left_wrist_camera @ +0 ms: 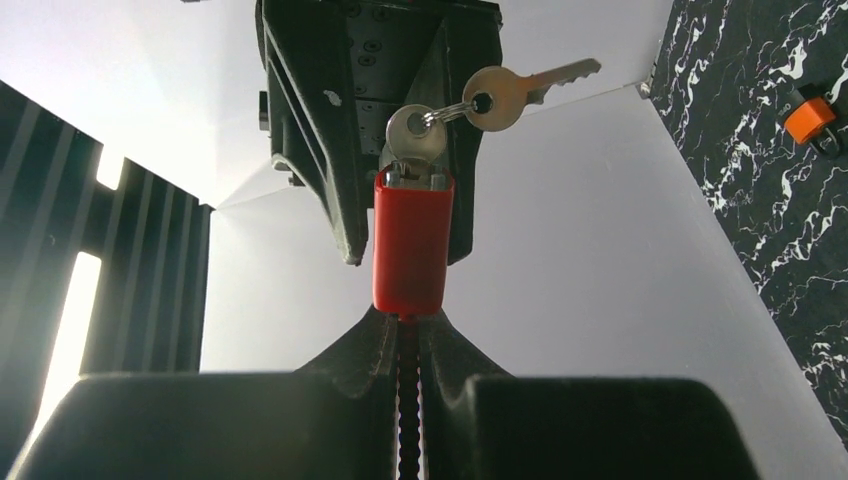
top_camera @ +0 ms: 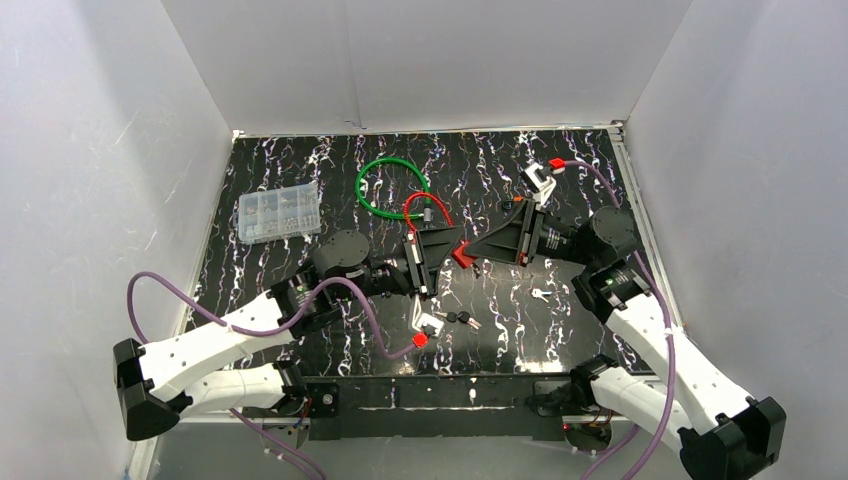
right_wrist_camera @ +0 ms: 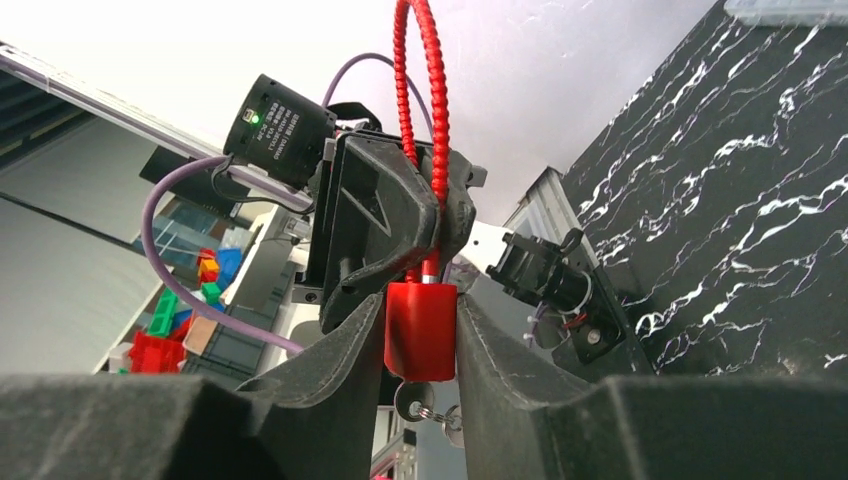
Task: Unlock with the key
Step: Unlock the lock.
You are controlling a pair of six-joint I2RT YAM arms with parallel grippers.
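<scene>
Top external view: above the middle of the black marbled table [top_camera: 480, 170], caught between two pincers meeting tip to tip, a red padlock [top_camera: 461, 256]. Held clear of the table, with its red cable [top_camera: 425, 205] looping away toward the far side. Left wrist view: left pincer [left_wrist_camera: 408, 345] clenched on the red cable just below the padlock body, with almost no gap left between the fingers. Padlock upright straight beyond the tips, with a key [left_wrist_camera: 415, 135] seated in its far end and a second key [left_wrist_camera: 520, 90] linked to it by a ring. Right wrist view: right pincer [right_wrist_camera: 420, 310] grasping the padlock body itself, one finger pressed to each side. Cable rising out of the top into the other pincer, keys poking out beneath the body. Elsewhere on the table, well apart from the padlock: a green cable loop [top_camera: 392, 187], a clear parts box [top_camera: 279, 212] toward the left, and loose keys [top_camera: 458, 319] toward the front.
</scene>
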